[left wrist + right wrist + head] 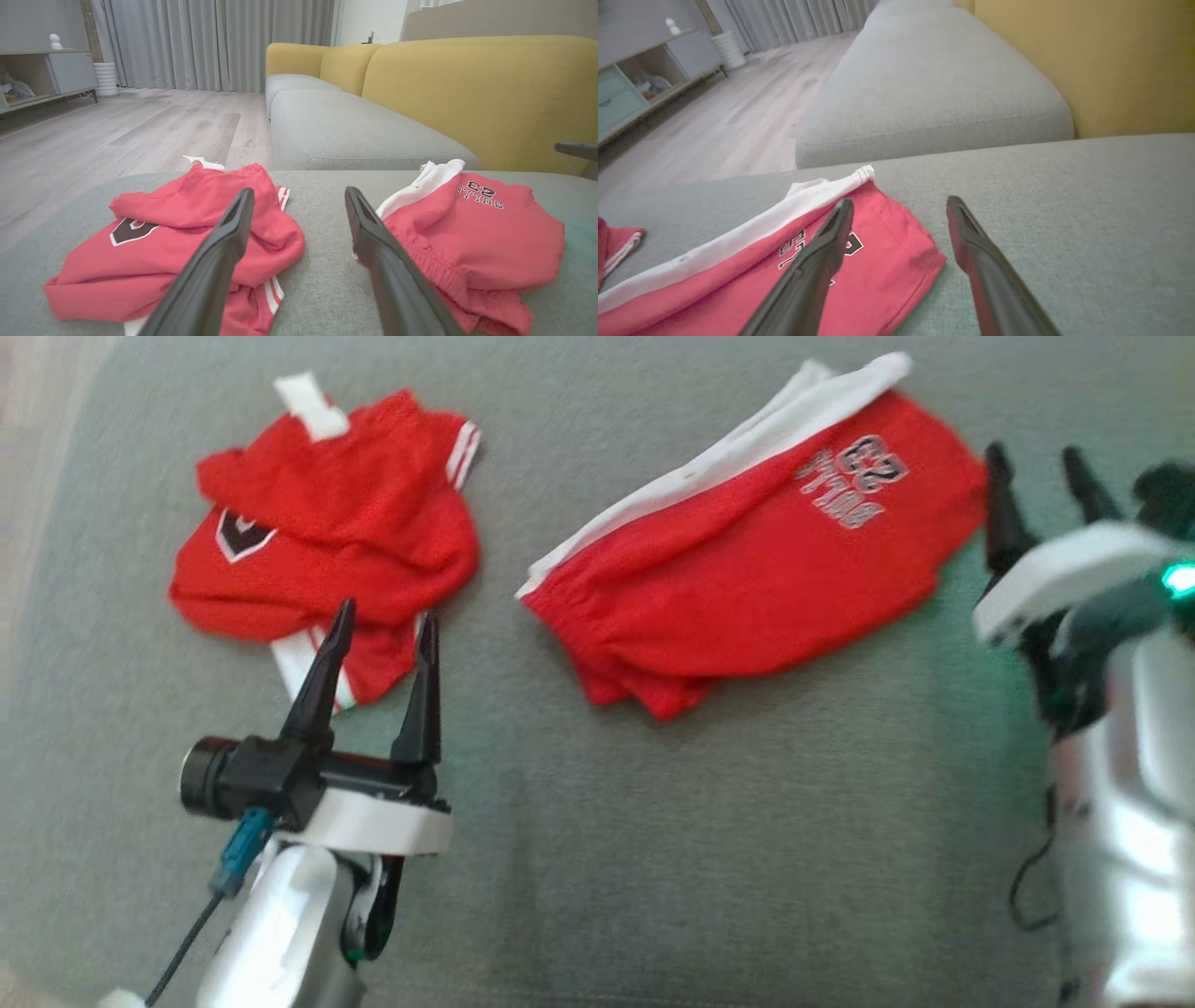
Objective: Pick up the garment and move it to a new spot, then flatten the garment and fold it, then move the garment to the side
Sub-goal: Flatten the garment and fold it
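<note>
Two red garments lie on the grey-green cushion [709, 821]. On the left is a crumpled red jersey [327, 532] [187, 242] with white trim and a black emblem. On the right lie red shorts [756, 569] [472, 233] [794, 280] with a white side stripe and printed lettering, roughly flat. My left gripper [385, 627] [299, 205] stands open over the jersey's near edge, holding nothing. At the shorts' right end my right gripper [1034, 467] [900, 210] is open too, one finger at their edge and the other over bare cushion.
Beyond the cushion's far edge is a grey sofa seat [355, 135] with yellow backrests [481, 93]. Wooden floor [117, 135], grey curtains [210, 42] and a low cabinet [42, 70] lie to the left in the wrist views.
</note>
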